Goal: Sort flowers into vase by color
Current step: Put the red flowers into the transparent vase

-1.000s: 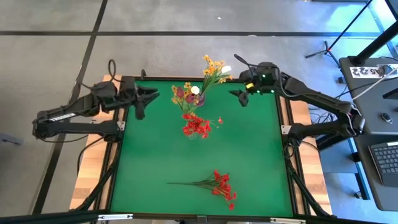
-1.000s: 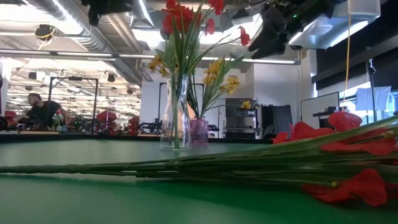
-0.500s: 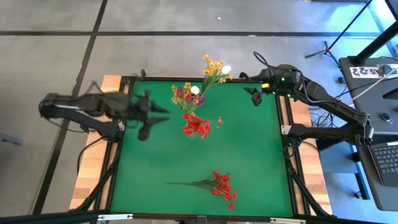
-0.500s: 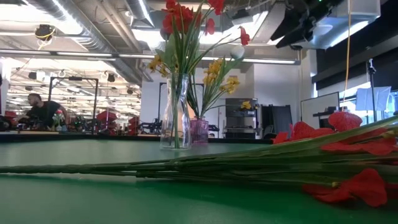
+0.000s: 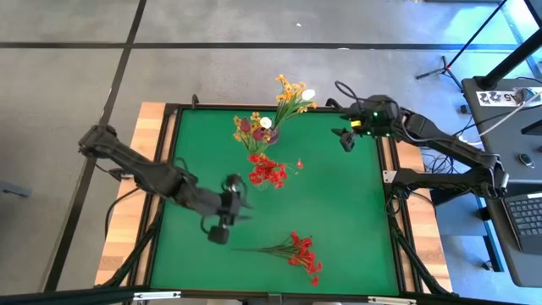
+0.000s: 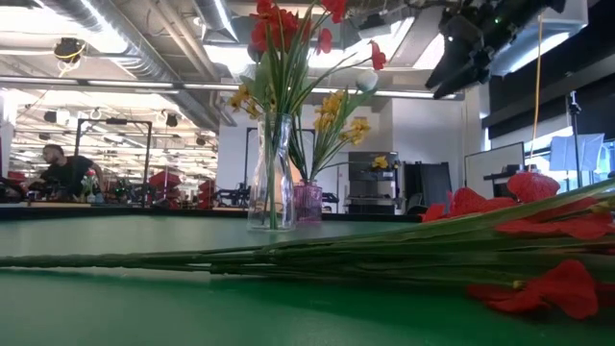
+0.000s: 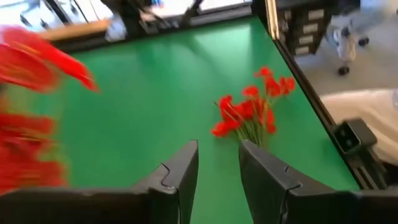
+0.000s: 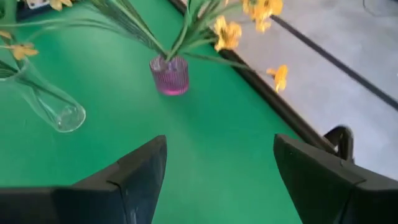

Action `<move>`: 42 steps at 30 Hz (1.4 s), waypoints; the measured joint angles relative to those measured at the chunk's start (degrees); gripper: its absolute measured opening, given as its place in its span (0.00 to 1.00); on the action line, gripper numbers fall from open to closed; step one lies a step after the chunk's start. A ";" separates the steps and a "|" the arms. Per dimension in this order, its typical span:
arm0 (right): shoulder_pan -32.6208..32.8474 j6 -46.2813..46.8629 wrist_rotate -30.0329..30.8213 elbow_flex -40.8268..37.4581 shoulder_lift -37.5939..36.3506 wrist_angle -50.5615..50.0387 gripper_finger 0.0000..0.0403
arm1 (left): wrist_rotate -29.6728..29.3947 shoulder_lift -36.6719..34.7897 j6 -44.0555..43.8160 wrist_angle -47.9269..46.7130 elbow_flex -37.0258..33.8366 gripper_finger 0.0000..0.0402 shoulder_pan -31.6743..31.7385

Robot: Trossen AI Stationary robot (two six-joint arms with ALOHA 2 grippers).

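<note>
A bushy red spray (image 5: 298, 252) lies flat on the green table near the front; it also shows in the left wrist view (image 7: 249, 112) and the low view (image 6: 500, 245). A clear vase (image 6: 270, 173) holds red sprays (image 5: 268, 172). Behind it a purple vase (image 8: 169, 74) holds yellow-orange sprays (image 5: 292, 91), with white and dark red-pink buds (image 5: 250, 127) around it. My left gripper (image 5: 225, 222) is open and empty above mid-table, left of the lying spray's stem ends. My right gripper (image 5: 345, 138) is open and empty at the far right.
The table has a raised black frame (image 5: 383, 161) around the green mat. The two vases stand close together at the far middle. A desk with a keyboard (image 5: 525, 216) stands beyond the right edge. People and benches show far behind in the low view.
My left gripper has swung from the table's far left edge toward the middle and the near edge, ending beside the lying red spray's stems. My right gripper has drawn back a little toward the right edge. The flowers and vases have stayed put.
</note>
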 joint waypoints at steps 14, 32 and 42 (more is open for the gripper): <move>0.05 8.79 -5.94 -8.09 0.00 1.24 0.73 | -0.21 18.00 -14.59 5.36 0.02 0.28 -5.59; 0.07 13.23 -10.57 -10.93 0.00 5.39 0.73 | -1.21 25.04 -18.67 9.73 0.02 0.59 -5.68; 0.07 13.00 -10.59 -10.93 0.00 7.45 0.73 | 0.91 33.93 -19.52 17.55 0.04 0.63 -5.47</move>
